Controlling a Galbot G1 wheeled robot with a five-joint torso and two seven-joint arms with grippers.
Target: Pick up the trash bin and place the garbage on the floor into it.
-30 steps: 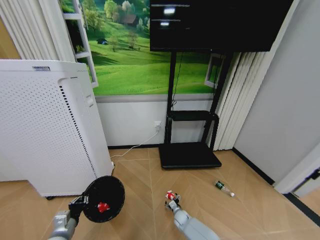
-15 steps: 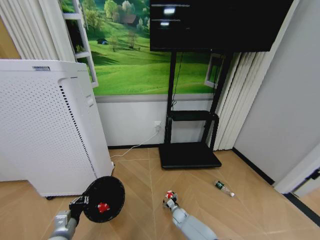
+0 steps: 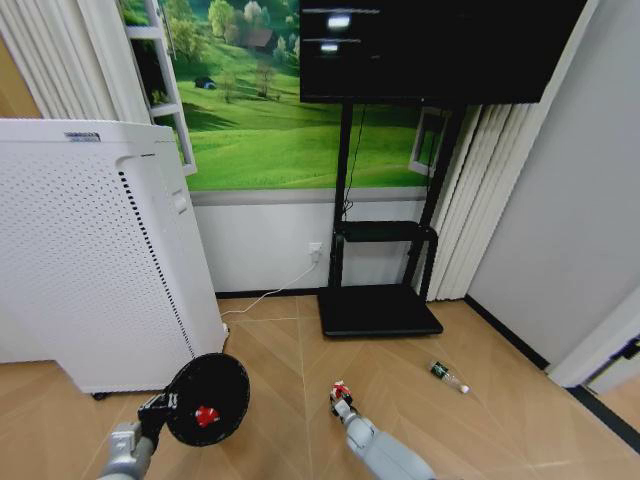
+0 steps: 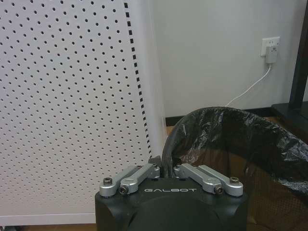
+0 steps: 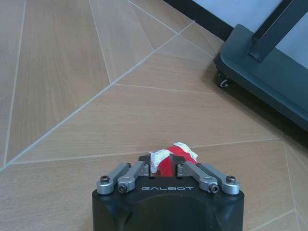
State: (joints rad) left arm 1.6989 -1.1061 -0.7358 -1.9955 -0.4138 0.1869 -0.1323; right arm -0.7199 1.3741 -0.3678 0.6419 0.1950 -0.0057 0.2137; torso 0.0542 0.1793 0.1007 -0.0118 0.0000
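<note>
Wood floor [image 3: 280, 350] with slanted planks runs up to a wall with a big picture of green hills [image 3: 270, 120]. On the robot's left stands a tall white box with lots of tiny holes [image 3: 90, 260] (its cord goes to a wall plug). Near the middle of the room, a black TV [image 3: 430, 45] sits on a black rolling stand [image 3: 380, 310].

Low on the left, the left gripper [image 4: 166, 169] holds the trash bin [image 3: 208, 398] by its rim. Its fingers are pinched tight on the edge, where the black bag [image 4: 226, 139] folds over. The bin is off the floor and tipped, so its round mouth faces the head camera. One red-and-white piece of garbage [image 3: 206, 414] already lies inside it. In the left wrist view the bin hangs just beside the white box.

Low in the middle, the right gripper [image 5: 163, 166] is down near the floor. Its fingers are closed on a second red-and-white piece [image 5: 169, 155], which looks crumpled and pokes out between them. In the head view this piece [image 3: 342, 392] shows at the tip of the right arm, well apart from the bin.

Over on the right, the small green bottle [image 3: 449, 376] lies on its side on the floor, near the stand's base.
</note>
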